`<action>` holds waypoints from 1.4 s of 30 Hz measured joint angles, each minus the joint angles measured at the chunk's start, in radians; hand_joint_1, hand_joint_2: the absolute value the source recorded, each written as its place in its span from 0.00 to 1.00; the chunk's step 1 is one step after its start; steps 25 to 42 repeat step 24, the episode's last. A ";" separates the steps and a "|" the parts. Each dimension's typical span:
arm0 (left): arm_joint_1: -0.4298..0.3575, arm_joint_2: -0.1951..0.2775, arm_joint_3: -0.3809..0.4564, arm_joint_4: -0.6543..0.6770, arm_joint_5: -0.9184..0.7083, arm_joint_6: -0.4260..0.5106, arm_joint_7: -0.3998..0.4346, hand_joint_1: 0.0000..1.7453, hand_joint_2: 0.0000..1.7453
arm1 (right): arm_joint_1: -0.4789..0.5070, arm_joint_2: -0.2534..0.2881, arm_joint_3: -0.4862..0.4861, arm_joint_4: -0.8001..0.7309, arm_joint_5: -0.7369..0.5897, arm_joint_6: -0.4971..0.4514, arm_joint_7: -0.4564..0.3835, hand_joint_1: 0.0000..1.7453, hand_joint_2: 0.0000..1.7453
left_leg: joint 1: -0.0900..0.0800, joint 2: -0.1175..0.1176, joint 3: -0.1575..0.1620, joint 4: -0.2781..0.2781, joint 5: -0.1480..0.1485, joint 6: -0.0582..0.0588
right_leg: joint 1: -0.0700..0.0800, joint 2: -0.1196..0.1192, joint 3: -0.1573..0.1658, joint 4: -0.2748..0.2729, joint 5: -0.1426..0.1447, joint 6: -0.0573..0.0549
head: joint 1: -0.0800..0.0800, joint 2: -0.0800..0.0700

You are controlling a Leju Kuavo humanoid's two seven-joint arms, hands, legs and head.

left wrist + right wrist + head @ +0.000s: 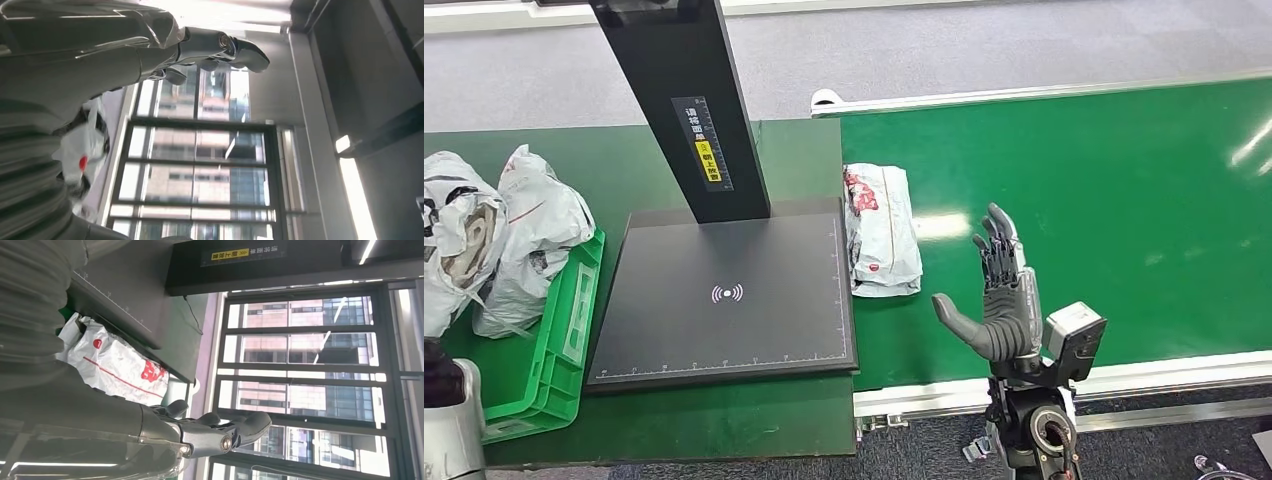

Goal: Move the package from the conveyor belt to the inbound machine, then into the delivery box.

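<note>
White plastic package [881, 230] lies on the green conveyor belt [1104, 210]; the right hand [999, 300] hovers nearby, fingers spread, empty. Left hand [150, 55] fingers extended, holding nothing.

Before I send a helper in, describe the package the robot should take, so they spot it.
On the green conveyor belt, beside the black inbound machine, lies a flat white package with red print. Unlike the bags in the green crate, it lies alone.
</note>
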 joint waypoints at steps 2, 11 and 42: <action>0.042 -0.023 -0.036 -0.035 0.029 -0.075 0.006 0.00 1.00 | 0.002 0.000 0.000 0.004 0.000 0.008 0.003 0.00 1.00 | 0.000 0.000 0.000 0.000 0.000 0.000 | 0.000 0.000 0.000 0.000 0.000 0.000 | 0.000 0.000; 0.242 -0.236 -0.449 0.030 0.174 -0.326 -0.001 0.00 1.00 | 0.027 0.013 0.002 0.128 0.019 0.059 -0.048 0.00 1.00 | -0.005 -0.004 0.000 0.000 -0.002 0.002 | -0.004 -0.002 0.002 -0.002 -0.001 0.003 | 0.000 0.000; 0.240 -0.346 -0.735 0.321 0.232 -0.321 0.030 0.00 1.00 | 0.113 0.026 0.042 0.209 -0.011 0.062 -0.098 0.00 1.00 | -0.004 -0.004 -0.001 0.000 -0.002 0.003 | -0.004 -0.003 0.001 -0.002 -0.001 0.003 | 0.000 0.000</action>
